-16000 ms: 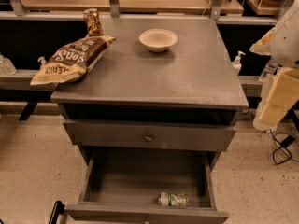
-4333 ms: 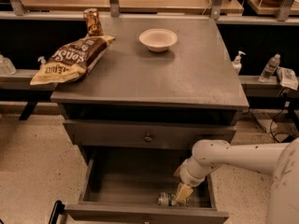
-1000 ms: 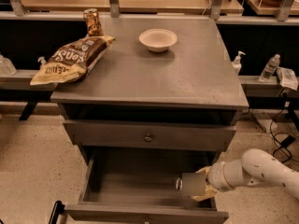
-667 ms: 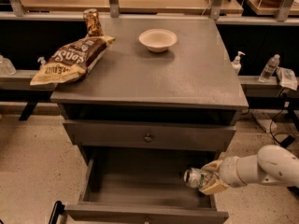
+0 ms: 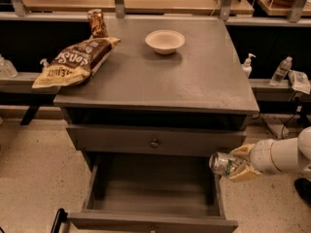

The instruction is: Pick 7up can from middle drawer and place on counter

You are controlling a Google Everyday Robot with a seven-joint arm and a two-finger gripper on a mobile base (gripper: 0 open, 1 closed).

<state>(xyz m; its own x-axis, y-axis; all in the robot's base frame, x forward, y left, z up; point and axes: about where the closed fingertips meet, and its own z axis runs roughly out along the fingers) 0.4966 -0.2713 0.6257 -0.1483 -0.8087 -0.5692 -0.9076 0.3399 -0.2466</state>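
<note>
My gripper [image 5: 237, 164] is shut on the 7up can [image 5: 221, 164], a small silver can with green print, held sideways above the right wall of the open middle drawer [image 5: 150, 193]. The arm comes in from the right edge. The drawer's grey floor shows nothing else on it. The grey metal counter [image 5: 194, 81] lies above the gripper and to its left.
On the counter stand a white bowl [image 5: 165, 41], a brown chip bag [image 5: 75, 62] at the left and a brown-copper can [image 5: 97, 23] at the back left. The upper drawer [image 5: 154, 142] is closed. Bottles [image 5: 281, 71] sit on a shelf at the right.
The gripper has lifted the can off the drawer floor and carried it up and to the right, over the drawer's right wall. The drawer floor no longer holds the can.
</note>
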